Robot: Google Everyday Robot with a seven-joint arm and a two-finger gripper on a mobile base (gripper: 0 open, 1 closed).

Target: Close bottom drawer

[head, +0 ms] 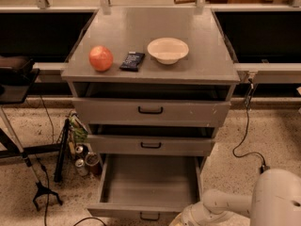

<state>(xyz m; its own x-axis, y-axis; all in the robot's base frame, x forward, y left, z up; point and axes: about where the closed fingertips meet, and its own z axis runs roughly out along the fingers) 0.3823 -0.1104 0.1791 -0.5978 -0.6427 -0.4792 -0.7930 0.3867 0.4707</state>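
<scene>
The bottom drawer (149, 182) is the lowest of three grey drawers in the cabinet and stands pulled far out, its deep tray empty. Its low front panel with a small black handle (149, 216) is at the frame's lower edge. My gripper (181, 219) is at the end of the white arm at the bottom right, close against the right end of the drawer's front panel. Most of the gripper is cut off by the frame edge.
The middle drawer (150, 145) and top drawer (150, 110) stick out slightly. On the cabinet top (207, 55) lie a red apple (100, 58), a dark snack bar (131, 60) and a white bowl (167, 49). Cans and a stand (77, 149) sit left of the cabinet; a cable (247, 140) runs on the right.
</scene>
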